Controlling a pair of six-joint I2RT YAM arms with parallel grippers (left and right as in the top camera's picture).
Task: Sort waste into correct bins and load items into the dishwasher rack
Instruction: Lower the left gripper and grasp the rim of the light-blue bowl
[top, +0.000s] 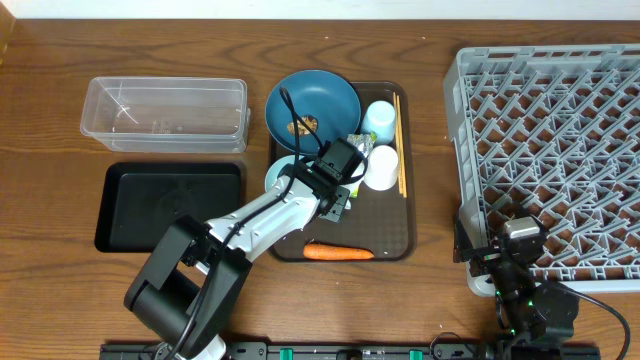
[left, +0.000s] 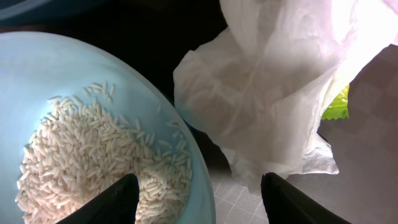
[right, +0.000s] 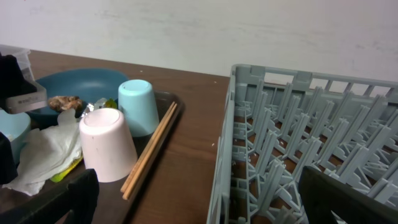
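looking down from overhead, the left end effector (top: 343, 192) sits over the middle of the dark brown serving tray (top: 395, 235), between the small pale blue bowl (top: 276, 176) and the white cup (top: 381, 167). the large dark blue bowl (top: 320, 98), with the brown food lump (top: 303, 126) in it, fills the tray's upper left. the light blue cup (top: 380, 119) and wooden chopsticks (top: 399, 140) are on its right side, and the carrot (top: 338, 252) lies along its lower edge. the clear tub (top: 165, 112) and black tray (top: 170, 205) lie at left on the surface (top: 50, 150). the grey rack (top: 550, 130) fills the right, with the right end effector (top: 505, 262) at its lower left corner.

in the left wrist view, the fingers (left: 115, 199) stand partly apart and hold nothing. one is over the rice grains (left: 87, 155), the other below the crumpled napkin (left: 273, 81). a bit of yellow-green wrapper (left: 336, 106) peeks out at right.

in the right wrist view, the fingers (right: 56, 199) are spread wide and empty, with the two upturned cups at left and the rack at right.
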